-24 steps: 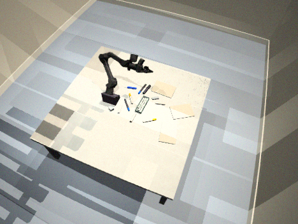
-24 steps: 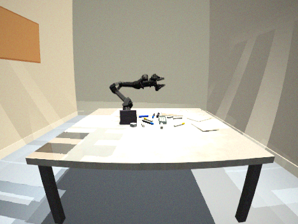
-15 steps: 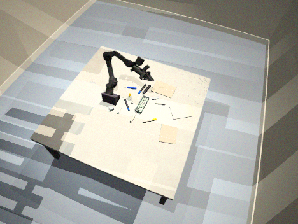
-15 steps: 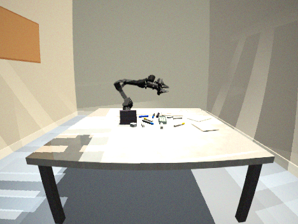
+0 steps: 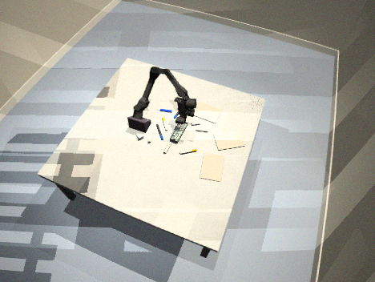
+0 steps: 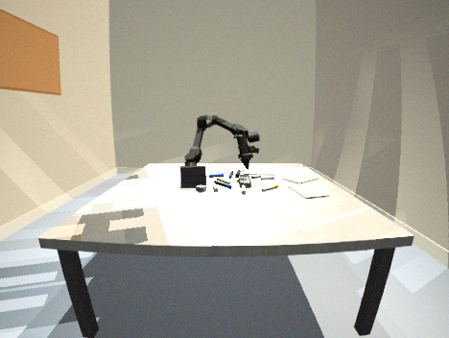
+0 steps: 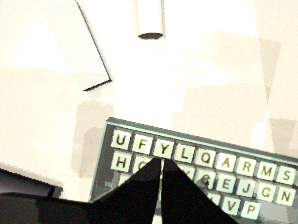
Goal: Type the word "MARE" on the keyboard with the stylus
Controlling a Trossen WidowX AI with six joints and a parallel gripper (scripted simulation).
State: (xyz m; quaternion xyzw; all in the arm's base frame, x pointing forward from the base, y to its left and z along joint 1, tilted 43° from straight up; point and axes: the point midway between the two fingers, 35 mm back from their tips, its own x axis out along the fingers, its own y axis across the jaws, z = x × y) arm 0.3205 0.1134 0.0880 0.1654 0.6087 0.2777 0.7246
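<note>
My gripper point(image 5: 181, 120) point(image 6: 248, 166) point(image 7: 161, 166) is shut with nothing between its fingertips, pointing down over the keyboard point(image 5: 179, 132) point(image 6: 245, 181) point(image 7: 205, 156). In the wrist view the fingertips overlap the area just below the Y key and hide parts of the lower rows. The M key point(image 7: 267, 173), A key point(image 7: 226, 161), R key point(image 7: 246, 166) and E key point(image 7: 226, 184) are visible right of the fingers. Several pen-like things lie on the desk; I cannot tell which is the stylus. One is a black stick with a blue end point(image 5: 159, 131) point(image 6: 223, 183).
A blue pen point(image 5: 166, 110) point(image 6: 216, 176) lies behind the keyboard's left side. A black pen with a yellow end point(image 5: 188, 151) point(image 6: 270, 187) lies in front. A white cylinder point(image 7: 150, 17) and a pale block point(image 7: 80, 45) lie beyond the keyboard. A tan pad point(image 5: 211, 167) lies to the right.
</note>
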